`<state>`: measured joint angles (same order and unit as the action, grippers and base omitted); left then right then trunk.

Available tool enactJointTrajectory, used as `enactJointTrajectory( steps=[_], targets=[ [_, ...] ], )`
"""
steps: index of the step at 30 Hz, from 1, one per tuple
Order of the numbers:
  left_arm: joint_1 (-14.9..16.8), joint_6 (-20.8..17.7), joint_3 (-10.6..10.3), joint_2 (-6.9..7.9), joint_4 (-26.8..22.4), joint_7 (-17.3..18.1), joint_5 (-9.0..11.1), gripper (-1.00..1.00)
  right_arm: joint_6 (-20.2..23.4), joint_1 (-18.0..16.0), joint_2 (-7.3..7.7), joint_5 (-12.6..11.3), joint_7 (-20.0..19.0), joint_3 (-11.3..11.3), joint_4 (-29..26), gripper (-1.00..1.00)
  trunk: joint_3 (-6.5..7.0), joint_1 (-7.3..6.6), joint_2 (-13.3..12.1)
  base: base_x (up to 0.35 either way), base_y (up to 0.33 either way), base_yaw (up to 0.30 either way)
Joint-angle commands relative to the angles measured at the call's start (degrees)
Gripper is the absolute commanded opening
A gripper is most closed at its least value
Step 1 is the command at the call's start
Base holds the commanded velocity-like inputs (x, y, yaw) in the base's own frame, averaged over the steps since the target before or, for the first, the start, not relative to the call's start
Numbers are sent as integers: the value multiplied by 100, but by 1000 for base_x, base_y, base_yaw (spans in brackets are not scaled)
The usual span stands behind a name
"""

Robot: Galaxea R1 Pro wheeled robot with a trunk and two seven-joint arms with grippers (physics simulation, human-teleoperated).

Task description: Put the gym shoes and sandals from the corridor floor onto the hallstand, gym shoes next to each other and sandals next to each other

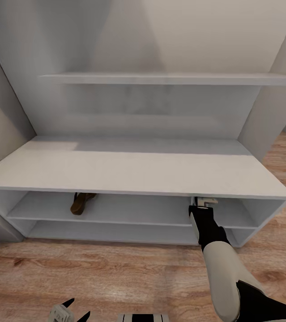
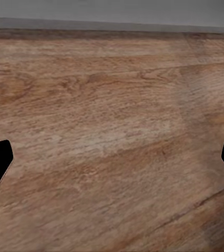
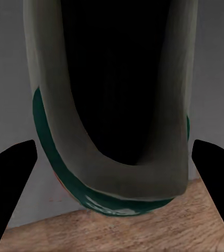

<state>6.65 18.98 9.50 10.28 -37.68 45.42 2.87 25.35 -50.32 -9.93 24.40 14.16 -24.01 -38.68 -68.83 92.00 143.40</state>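
R gripper (image 1: 204, 202) reaches into rack (image 1: 134, 172) upper tier; fingers spread beside sneaker (image 3: 117, 168), apparently releasing. L gripper (image 1: 69, 311) open, idle over floor (image 2: 112, 131).

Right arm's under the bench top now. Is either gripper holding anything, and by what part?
The right gripper appears to hold a gym shoe, but the fingers' contact point is hidden. The left gripper hangs open over the floor, empty.

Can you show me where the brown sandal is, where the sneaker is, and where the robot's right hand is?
sandal (image 1: 82, 202): head view, on its brown strap, on the upper shelf.
sneaker (image 3: 112, 176): right wrist view, on its pale heel rim.
right gripper (image 1: 202, 203): head view, at its tip under the bench top.
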Motion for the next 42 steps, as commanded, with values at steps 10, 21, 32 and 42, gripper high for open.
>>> enactJointTrajectory(
  steps=[10,21,32,42],
  targets=[
    [3,0,8,0,6,37,29,100,23,-4,-7,39,-7,-24,-7,-100,-5,1,2,45,0,0],
    [3,0,8,0,6,37,29,100,25,-4,-7,39,-5,-23,-8,-100,-5,1,2,107,0,0],
    [3,0,8,0,6,37,29,100,26,-4,-7,39,-1,-22,-21,100,-5,1,2,2,0,0],
    [3,8,6,0,6,37,29,100,29,-4,-7,39,-5,-24,-18,100,-5,1,2,-55,0,0]
  ],
)
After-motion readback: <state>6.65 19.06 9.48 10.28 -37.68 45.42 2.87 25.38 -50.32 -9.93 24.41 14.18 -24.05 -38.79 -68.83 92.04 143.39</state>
